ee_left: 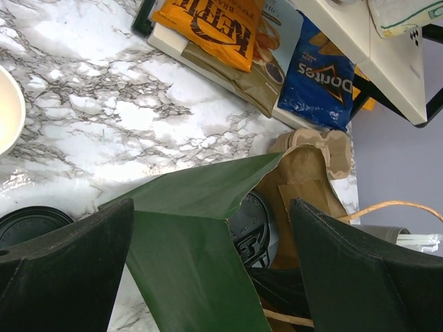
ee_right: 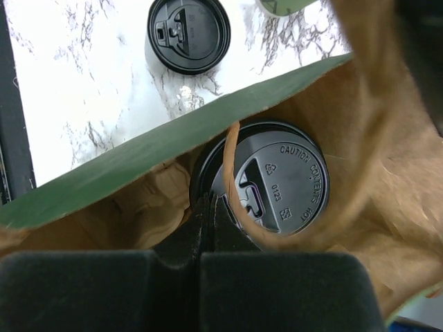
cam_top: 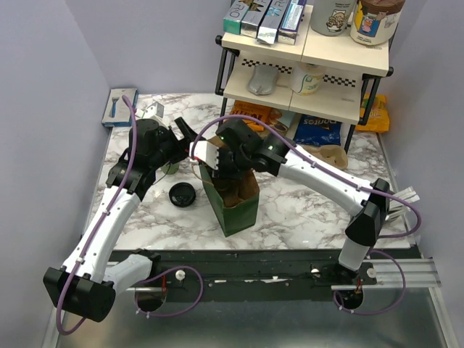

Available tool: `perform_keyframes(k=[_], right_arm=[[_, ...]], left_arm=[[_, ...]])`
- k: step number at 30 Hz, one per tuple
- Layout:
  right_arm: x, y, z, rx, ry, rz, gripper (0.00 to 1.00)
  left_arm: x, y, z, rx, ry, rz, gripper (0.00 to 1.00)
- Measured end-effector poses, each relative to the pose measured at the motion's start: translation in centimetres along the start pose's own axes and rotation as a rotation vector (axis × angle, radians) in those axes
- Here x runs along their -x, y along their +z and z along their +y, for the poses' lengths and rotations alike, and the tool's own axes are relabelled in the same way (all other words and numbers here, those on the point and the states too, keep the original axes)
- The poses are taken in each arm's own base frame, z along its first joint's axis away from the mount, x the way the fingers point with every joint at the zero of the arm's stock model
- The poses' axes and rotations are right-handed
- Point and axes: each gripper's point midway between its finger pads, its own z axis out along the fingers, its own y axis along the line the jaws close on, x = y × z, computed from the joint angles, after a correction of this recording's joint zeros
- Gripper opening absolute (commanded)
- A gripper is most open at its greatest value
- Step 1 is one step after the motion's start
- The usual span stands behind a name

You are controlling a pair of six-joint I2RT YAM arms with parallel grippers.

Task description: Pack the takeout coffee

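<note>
Here, the green paper bag (cam_top: 239, 206) stands upright in the middle of the marble table (cam_top: 304, 210), its mouth open and its brown inside showing. One takeout coffee (ee_right: 284, 183) sits down inside the bag; only its round black lid shows from above, with a loop of the bag's paper handle crossing in front of it. The right hand (ee_right: 208, 214) is clenched, its two fingers pressed flat together, with the tips dipped into the bag's mouth just beside that lid. Whether they pinch any paper I cannot tell.

The left hand (ee_left: 211, 204) is released, its fingers spread wide to either side of the bag's near corner and not touching it. An open cup (ee_left: 7, 104) with a cream inside stands on the table to the left of the bag. A loose lid (ee_right: 188, 34), black and round, lies flat on the marble between that cup and the bag.

Behind the bag, an orange chip bag (ee_left: 208, 28), a blue Doritos bag (ee_left: 322, 69) and a brown pulp carrier (ee_left: 315, 145) lie at the foot of the shelf (cam_top: 304, 72).
</note>
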Motion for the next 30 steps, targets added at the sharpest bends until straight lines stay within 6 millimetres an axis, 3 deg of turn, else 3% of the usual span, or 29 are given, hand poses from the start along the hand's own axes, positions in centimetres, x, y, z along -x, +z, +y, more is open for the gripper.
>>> perform_keyframes(k=[30], right_arm=[[-1.5, 2.4, -0.7, -0.003, -0.039, 0.018, 0.01]], left_arm=[[-0.6, 0.7, 1.4, 0.051, -0.009, 0.013, 0.99]])
